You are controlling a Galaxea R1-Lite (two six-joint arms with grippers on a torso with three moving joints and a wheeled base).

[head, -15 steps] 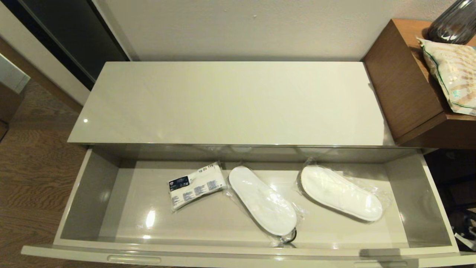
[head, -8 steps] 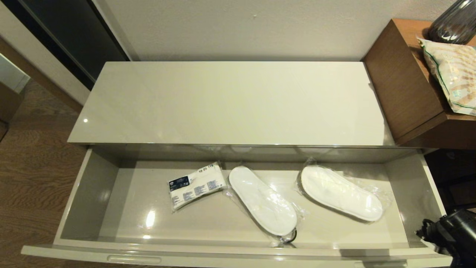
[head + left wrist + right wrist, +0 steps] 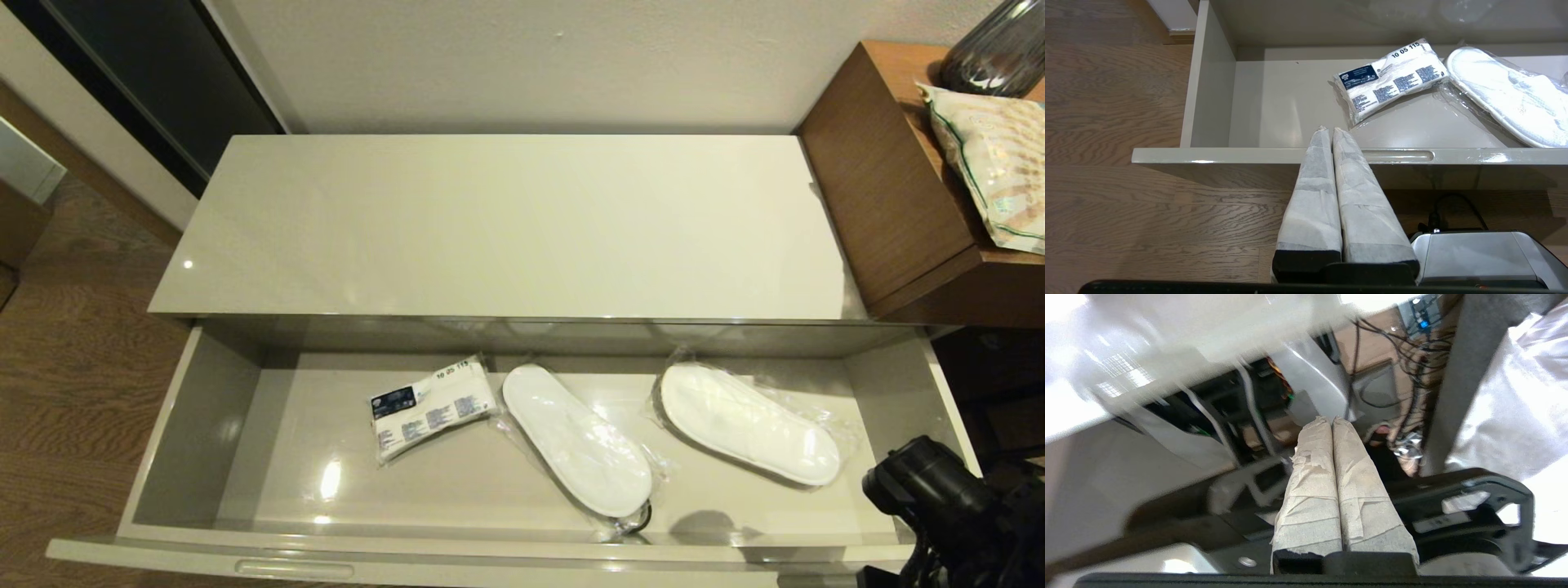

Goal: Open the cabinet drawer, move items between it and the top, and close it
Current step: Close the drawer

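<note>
The cabinet drawer (image 3: pixel 204 425) stands pulled out below the bare top (image 3: pixel 506 229), holding the packet (image 3: pixel 430 406) and two wrapped slippers (image 3: pixel 575 439), its front partly cut off. The right hand (image 3: pixel 1332 418), fingers pressed together and empty, shows only as dark arm bulk at the drawer's right front corner. The left hand (image 3: pixel 1329 129), also pressed together, hangs before the drawer front.

Drawer (image 3: pixel 204 425) glossy beige-grey. Top (image 3: pixel 506 229) cream-beige, reflective. Slippers (image 3: pixel 575 441) white, clear-wrapped. Packet (image 3: pixel 431 406) white, printed, dark blue label. Snack bag (image 3: pixel 996 163) green-trimmed. Bench (image 3: pixel 890 188) brown wood.
</note>
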